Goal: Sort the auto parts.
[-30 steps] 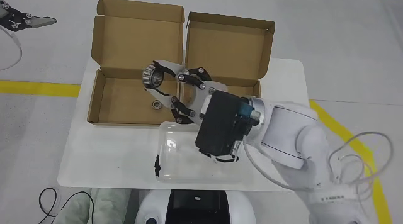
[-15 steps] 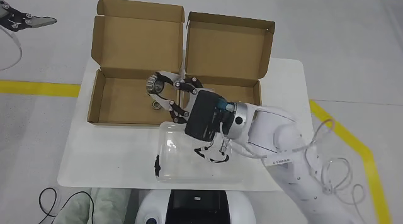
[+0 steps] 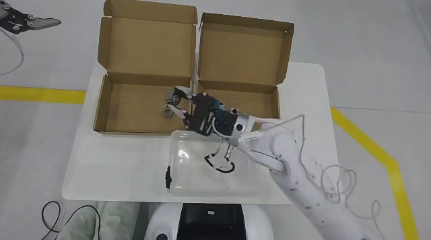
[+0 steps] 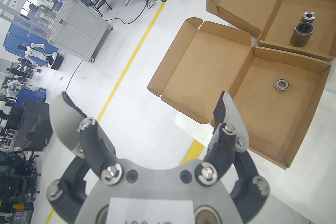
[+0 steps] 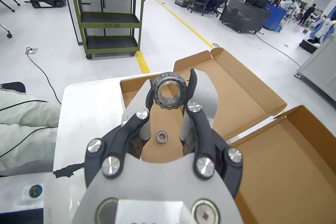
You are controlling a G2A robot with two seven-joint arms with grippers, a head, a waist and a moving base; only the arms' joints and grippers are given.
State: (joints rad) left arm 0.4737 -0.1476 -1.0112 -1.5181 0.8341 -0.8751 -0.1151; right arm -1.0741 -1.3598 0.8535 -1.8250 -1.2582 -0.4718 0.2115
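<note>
My right gripper [image 3: 179,98] is shut on a ribbed steel bearing ring [image 5: 169,93], held high over the left cardboard box [image 3: 124,115]. On that box's floor, well below the held ring, lies a smaller bearing [image 3: 166,112] [image 5: 162,136] [image 4: 282,84]. In the right cardboard box [image 4: 278,25] stand a dark cylinder [image 4: 302,34] and a short metal sleeve [image 4: 309,16]. My left gripper [image 4: 144,107] hangs open and empty off the table's left side, high above the floor, and appears at the top view's left edge [image 3: 37,21].
A clear plastic tray [image 3: 195,176] sits at the table's front with a black cable loop [image 3: 219,164] over it and a small black piece [image 3: 167,176] at its left rim. Both box lids [image 3: 246,54] stand open at the back. A yellow floor line [image 3: 40,94] runs past the table.
My right gripper has dropped down with the bearing ring, but is still high over the left box. The left gripper has stayed put.
</note>
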